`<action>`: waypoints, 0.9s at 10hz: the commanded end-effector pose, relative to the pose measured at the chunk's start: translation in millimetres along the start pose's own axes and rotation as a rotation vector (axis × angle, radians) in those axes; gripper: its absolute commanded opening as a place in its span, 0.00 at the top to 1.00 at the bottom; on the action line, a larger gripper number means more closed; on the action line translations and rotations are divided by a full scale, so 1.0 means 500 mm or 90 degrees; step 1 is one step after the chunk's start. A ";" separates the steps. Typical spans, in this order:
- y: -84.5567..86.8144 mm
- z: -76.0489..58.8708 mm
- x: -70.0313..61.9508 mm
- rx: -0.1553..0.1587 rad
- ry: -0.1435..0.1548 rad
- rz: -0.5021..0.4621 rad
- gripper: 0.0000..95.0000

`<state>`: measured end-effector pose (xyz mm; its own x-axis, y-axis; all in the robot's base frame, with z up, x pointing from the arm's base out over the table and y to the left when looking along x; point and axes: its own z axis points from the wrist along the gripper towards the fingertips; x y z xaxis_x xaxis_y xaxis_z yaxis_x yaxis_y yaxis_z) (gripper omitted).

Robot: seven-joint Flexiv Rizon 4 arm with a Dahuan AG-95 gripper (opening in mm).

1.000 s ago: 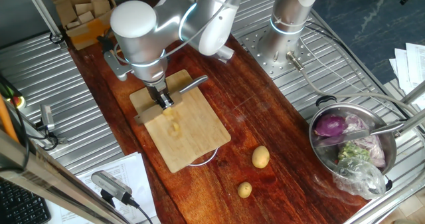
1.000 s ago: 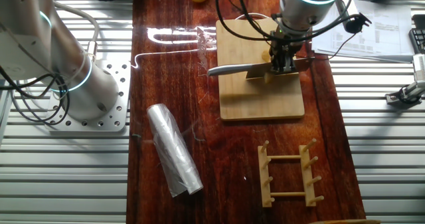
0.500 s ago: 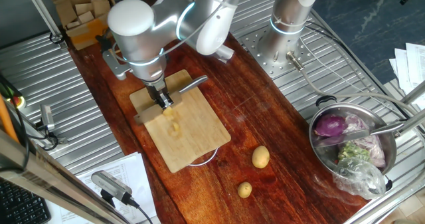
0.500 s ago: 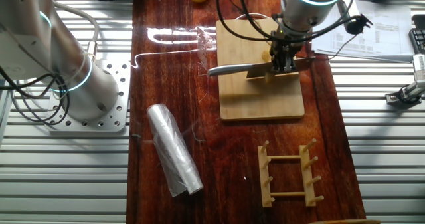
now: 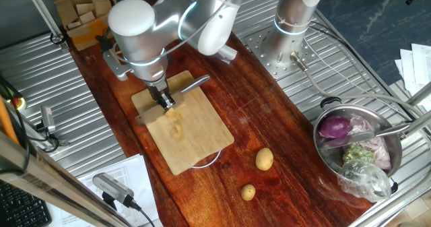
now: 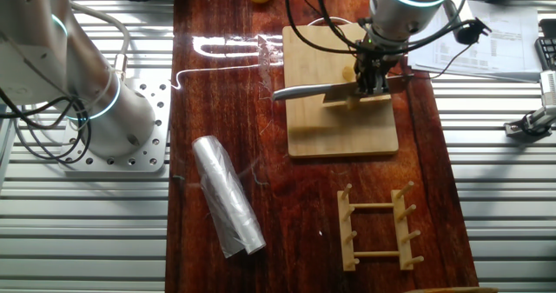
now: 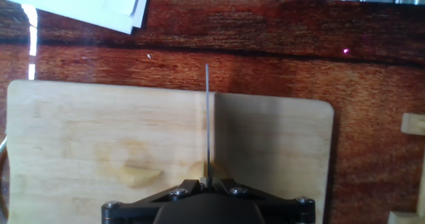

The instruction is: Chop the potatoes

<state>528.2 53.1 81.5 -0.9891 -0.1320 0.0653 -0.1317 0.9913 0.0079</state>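
A few pale-yellow potato chunks [image 5: 176, 126] lie on the wooden cutting board [image 5: 195, 143]. My gripper [image 5: 165, 104] is shut on the top edge of a cleaver's blade, which lies across the board, right at the chunks. Seen from the other side, a chunk [image 6: 349, 72] sits just beyond the blade and another [image 6: 353, 103] just on the near side. In the hand view the cleaver [image 7: 207, 117] shows edge-on as a thin line running out from my gripper [image 7: 207, 181], with a potato chunk [image 7: 140, 177] to its left on the board [image 7: 279, 144].
Two whole potatoes [image 5: 264, 159] [image 5: 248, 192] rest on the dark wood table beyond the board. A steel pot [image 5: 355, 148] with vegetables stands at the right. A roll of plastic film [image 6: 228, 208] and a wooden rack [image 6: 379, 228] lie near the board.
The arm has shifted only very slightly; the cleaver stays across the board at the potato chunks.
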 end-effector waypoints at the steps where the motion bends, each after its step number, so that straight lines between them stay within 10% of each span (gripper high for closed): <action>1: 0.001 -0.009 0.001 -0.003 0.001 0.000 1.00; 9: 0.027 -0.086 -0.004 -0.014 0.037 0.010 1.00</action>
<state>532.0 69.9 125.9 -0.9858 -0.1135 0.1234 -0.1106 0.9934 0.0298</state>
